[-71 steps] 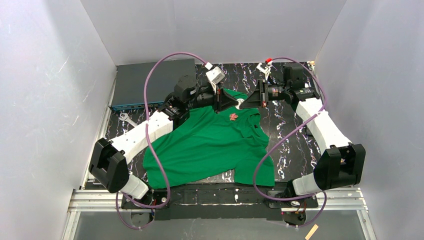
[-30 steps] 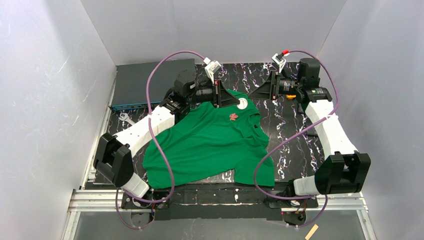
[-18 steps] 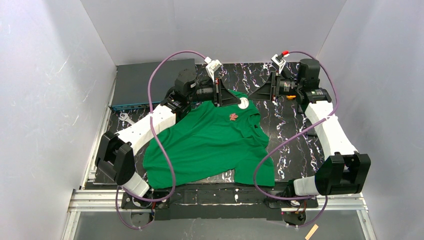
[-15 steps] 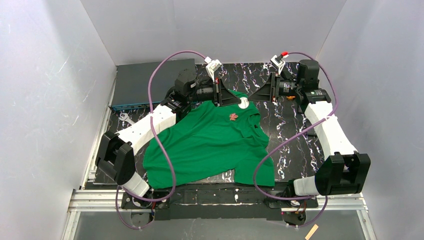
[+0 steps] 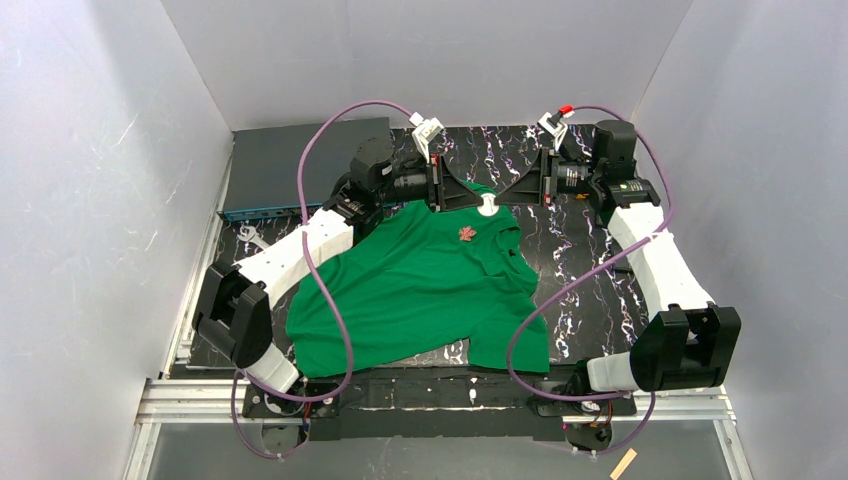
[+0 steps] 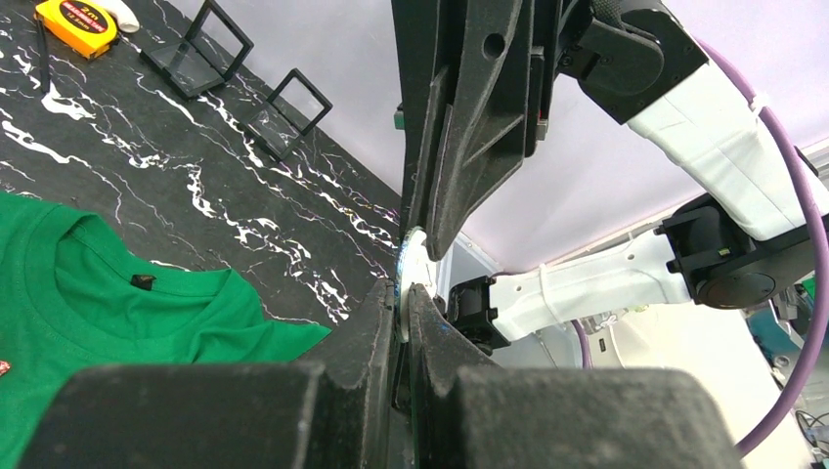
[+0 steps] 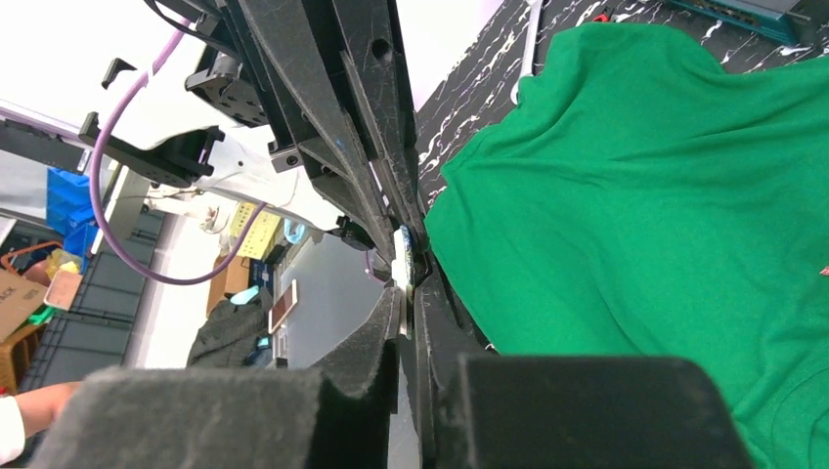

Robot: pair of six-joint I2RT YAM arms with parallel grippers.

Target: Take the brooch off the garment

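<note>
Two tools pinch one disc by the collar, and the brooch sits on the shirt's chest.
From above, the green T-shirt (image 5: 420, 290) lies spread on the black marbled worktop (image 5: 590, 260), with the red maple-leaf brooch (image 5: 466, 233) on it toward 12 o'clock, just below the collar. At the brooch's 1 o'clock, the left tool (image 5: 478, 203) from 9 o'clock and the right tool (image 5: 497, 200) from 3 o'clock meet on a pale round disc (image 5: 487, 205). Left wrist view: its fingers are clenched on the disc's edge, the right tool's tips clamp it from 12 o'clock, and a yellow tape measure (image 6: 76, 20) lies at 11 o'clock. Right wrist view: the same double pinch, with the shirt filling the 3 o'clock side.
</note>
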